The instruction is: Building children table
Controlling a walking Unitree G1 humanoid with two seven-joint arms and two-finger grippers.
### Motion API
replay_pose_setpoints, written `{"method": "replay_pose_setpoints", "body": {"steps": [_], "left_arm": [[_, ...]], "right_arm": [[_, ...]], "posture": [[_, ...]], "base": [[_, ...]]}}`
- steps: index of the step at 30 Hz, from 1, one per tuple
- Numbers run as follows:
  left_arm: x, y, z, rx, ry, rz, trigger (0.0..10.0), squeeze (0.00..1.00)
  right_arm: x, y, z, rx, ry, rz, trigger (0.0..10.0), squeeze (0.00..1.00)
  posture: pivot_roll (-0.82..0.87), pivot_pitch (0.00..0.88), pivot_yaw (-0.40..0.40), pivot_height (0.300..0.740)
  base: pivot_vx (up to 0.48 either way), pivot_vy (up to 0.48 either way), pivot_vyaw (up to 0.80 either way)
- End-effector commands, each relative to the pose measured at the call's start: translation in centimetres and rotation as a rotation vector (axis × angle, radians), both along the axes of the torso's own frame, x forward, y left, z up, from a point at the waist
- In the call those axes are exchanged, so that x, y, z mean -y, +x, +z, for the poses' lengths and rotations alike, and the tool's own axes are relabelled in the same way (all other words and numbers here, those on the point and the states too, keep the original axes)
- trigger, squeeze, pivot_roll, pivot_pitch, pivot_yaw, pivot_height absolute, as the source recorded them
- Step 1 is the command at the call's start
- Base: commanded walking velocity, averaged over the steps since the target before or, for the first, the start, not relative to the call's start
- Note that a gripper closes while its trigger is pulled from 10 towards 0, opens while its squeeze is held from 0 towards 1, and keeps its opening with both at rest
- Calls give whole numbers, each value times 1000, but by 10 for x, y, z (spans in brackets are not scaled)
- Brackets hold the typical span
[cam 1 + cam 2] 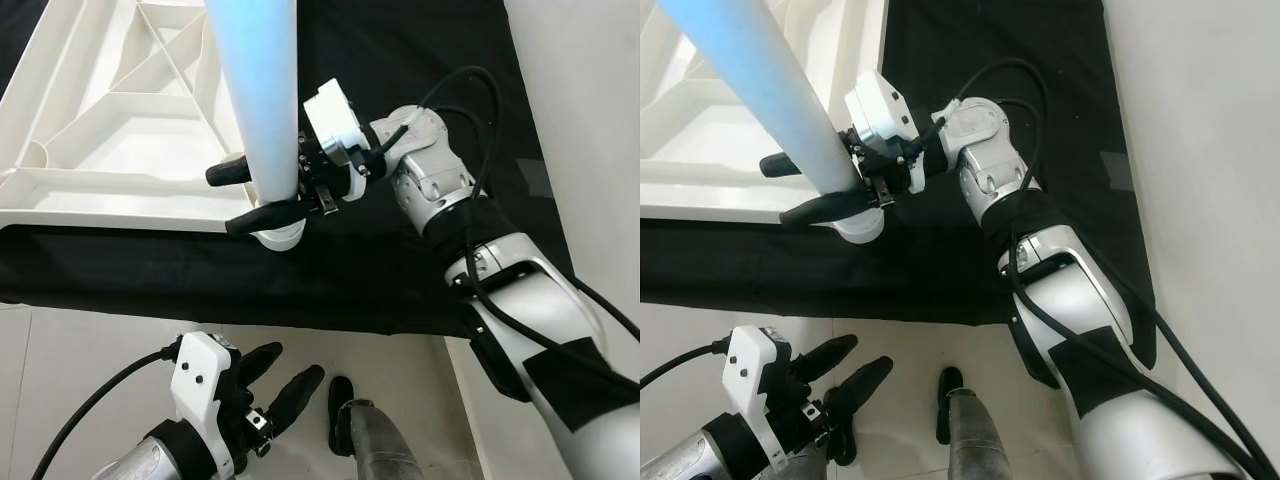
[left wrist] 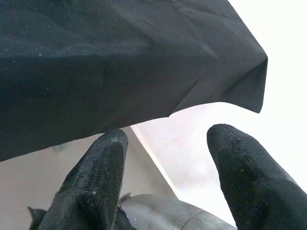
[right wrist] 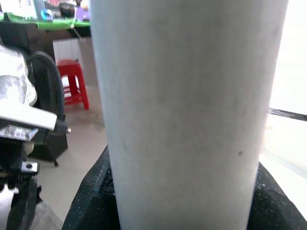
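Observation:
A pale blue table leg (image 1: 258,90) stands upright at the near right corner of a white upturned tabletop (image 1: 100,140), its foot in a round white socket (image 1: 280,238). My right gripper (image 1: 240,197) is shut on the leg just above the socket, one black finger on each side. In the right wrist view the leg (image 3: 187,110) is wedged between the fingers (image 3: 91,201). My left gripper (image 1: 275,385) hangs low over the pale floor, open and holding nothing; the left wrist view shows its two fingertips (image 2: 96,177) apart.
The tabletop lies on a black cloth (image 1: 350,270) spread over a raised table, with its ribbed underside up. A white wall (image 1: 590,120) runs along the right. A person's foot (image 1: 345,405) is near the cloth's front edge. A red stool (image 3: 74,88) stands farther off in the room.

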State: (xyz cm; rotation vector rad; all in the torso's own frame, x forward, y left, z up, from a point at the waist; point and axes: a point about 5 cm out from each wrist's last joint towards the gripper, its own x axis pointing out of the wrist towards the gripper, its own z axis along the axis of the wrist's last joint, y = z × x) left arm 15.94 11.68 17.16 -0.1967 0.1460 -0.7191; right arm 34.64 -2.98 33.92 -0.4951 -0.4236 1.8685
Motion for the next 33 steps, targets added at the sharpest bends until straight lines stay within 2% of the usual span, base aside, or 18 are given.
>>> {"method": "replay_pose_setpoints", "body": {"steps": [1,5,15,18,19,22,24,26,33], "left_arm": [[1,-3,-5,-32,-6,1,10000,0],[0,-2,-6,-32,-5,1,10000,0],[1,-2,-6,-32,-4,0,10000,0],[1,-2,-6,-31,-3,0,10000,0],[1,-2,-6,-31,-3,0,10000,0],[1,-1,-6,-31,-3,0,10000,0],[1,-1,-6,-31,-2,-1,10000,0],[1,-1,-6,-31,-2,-2,10000,0],[1,-1,-7,-32,1,-3,10000,0]], "right_arm": [[4,9,-27,-162,-43,-52,10000,0],[3,12,-27,-204,-15,-94,10000,0],[2,18,-32,-236,5,-194,10000,0],[1,24,-36,-264,46,-296,10000,0],[1,24,-36,-264,46,-296,10000,0],[5,23,-36,-270,95,-257,10000,0],[11,15,-32,-226,113,-139,10000,0],[14,9,-30,-161,83,-55,10000,0],[13,4,-15,-120,116,-4,10000,0]], "posture": [[94,467,-107,740],[93,466,-106,740],[91,464,-105,740],[92,462,-105,740],[92,462,-105,740],[93,462,-103,740],[94,463,-102,740],[94,461,-99,740],[95,454,-98,740]], "base": [[0,0,0],[0,0,0],[0,0,0],[0,0,0],[0,0,0],[0,0,0],[0,0,0],[0,0,0],[0,0,0]]}}
